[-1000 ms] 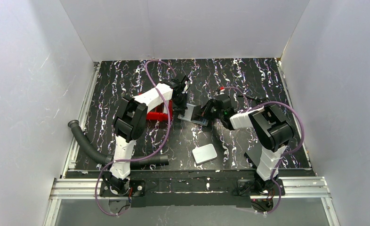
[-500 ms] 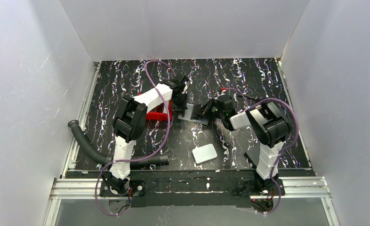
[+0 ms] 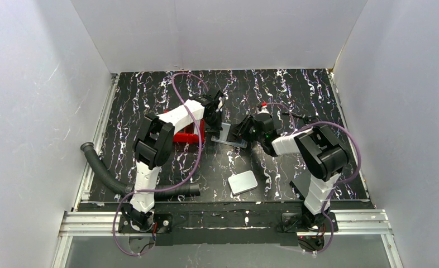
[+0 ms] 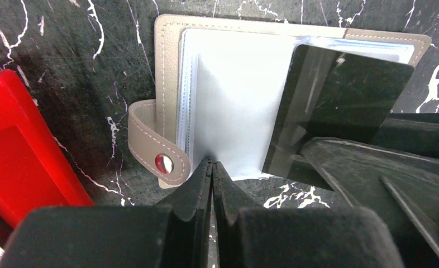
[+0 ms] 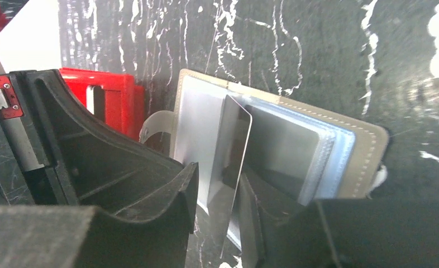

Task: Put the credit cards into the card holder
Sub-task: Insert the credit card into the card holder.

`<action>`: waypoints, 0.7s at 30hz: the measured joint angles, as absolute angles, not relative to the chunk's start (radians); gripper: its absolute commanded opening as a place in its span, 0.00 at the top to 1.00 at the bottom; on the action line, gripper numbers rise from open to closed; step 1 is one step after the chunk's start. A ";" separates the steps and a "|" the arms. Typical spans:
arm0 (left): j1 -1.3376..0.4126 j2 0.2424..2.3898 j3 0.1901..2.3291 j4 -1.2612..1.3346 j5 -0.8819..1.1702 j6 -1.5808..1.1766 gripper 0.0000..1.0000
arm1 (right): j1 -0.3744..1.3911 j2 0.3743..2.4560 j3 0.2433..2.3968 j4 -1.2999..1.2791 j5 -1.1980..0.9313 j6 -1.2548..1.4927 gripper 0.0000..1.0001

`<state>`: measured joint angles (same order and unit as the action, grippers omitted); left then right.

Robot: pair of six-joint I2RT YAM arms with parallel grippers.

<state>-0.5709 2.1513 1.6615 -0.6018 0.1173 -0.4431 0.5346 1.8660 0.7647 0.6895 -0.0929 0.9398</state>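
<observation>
1. Left gripper (image 4: pixel 211 167), jaws pressed together, tips on the clear plastic sleeves (image 4: pixel 234 95).
2. Right gripper (image 5: pixel 220 187), jaws partly apart; a thin glossy credit card (image 5: pixel 235 162) stands on edge between them, with a gap on one side.
3. Just ahead of both, the stitched beige card holder (image 5: pixel 368 145) lies open, a red plastic tray (image 5: pixel 111 78) beside it.

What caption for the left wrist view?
Shut left tool at near edge of the open card holder, dark card tilted over its right side, red tray at left.
</observation>
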 measured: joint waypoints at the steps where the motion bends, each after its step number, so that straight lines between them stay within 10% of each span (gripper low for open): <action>1: -0.571 2.151 1.661 -0.601 0.118 -0.443 0.99 | 0.535 1.850 0.772 0.655 -0.078 0.921 0.52; 21: -0.571 2.151 1.661 -0.601 0.120 -0.442 0.99 | 0.584 1.845 0.952 0.355 0.007 0.756 0.39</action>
